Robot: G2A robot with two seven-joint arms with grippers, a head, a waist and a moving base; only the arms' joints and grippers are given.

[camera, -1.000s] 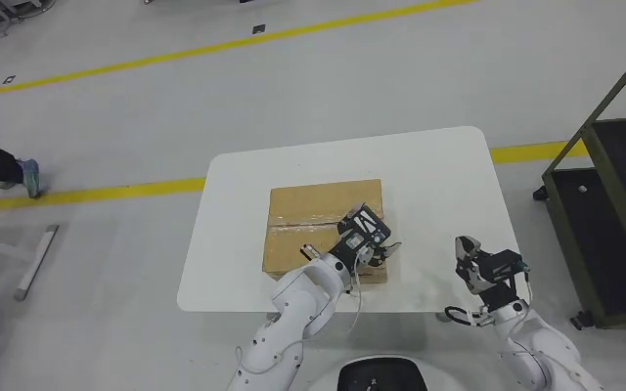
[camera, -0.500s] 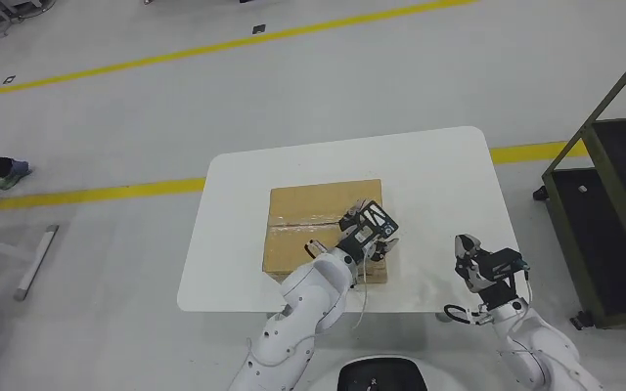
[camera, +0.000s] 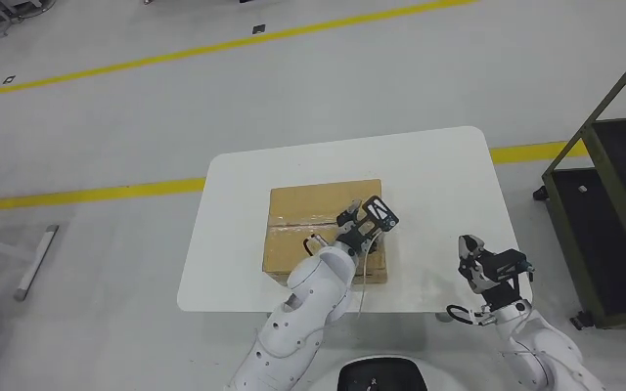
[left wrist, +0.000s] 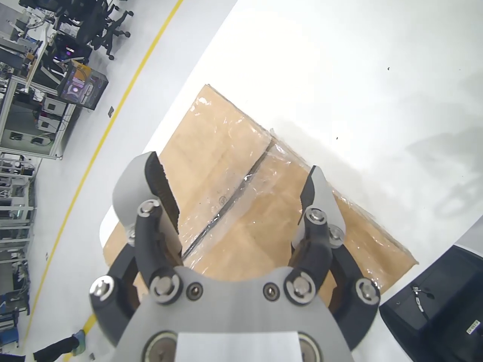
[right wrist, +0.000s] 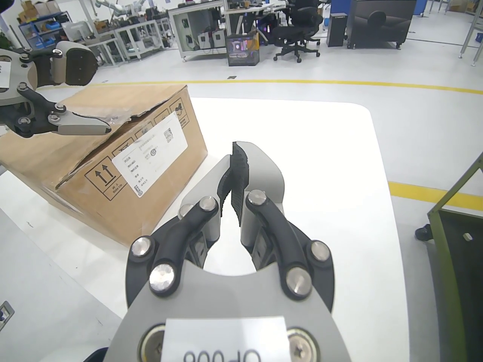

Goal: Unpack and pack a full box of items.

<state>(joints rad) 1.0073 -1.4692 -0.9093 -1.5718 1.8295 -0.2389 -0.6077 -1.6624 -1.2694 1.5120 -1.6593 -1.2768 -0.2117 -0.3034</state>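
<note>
We see the left gripper (left wrist: pixel 232 167) spread wide, with nothing between its fingers (left wrist: pixel 158 186), hanging over the top of the box (left wrist: pixel 211 141). From the top view it (camera: pixel 362 217) sits above the box (camera: pixel 313 210) near the edge that faces the other arm. In the right wrist view one finger of this gripper (right wrist: pixel 81 95) lies low over that edge, but we cannot tell whether it touches the cardboard. The flaps beneath it are closed, and clear tape (left wrist: pixel 245 178) runs along the middle seam of the box. The right gripper (right wrist: pixel 237 167) is drawn together, its dark pads meeting at the tips, and it holds nothing. It (camera: pixel 472 249) hangs well apart from the box, off the side that carries a white label (right wrist: pixel 151 152). That side also bears printed upright arrows, and the top edge above them looks rough and slightly lifted. The box (right wrist: pixel 75 160) stands flat on the white table (camera: pixel 440 176), with bare tabletop (right wrist: pixel 320 152) all round it. Beyond the right gripper from the box stands a green frame (camera: pixel 587 195), and a yellow line (camera: pixel 98 191) crosses the floor on the box's far side.
</note>
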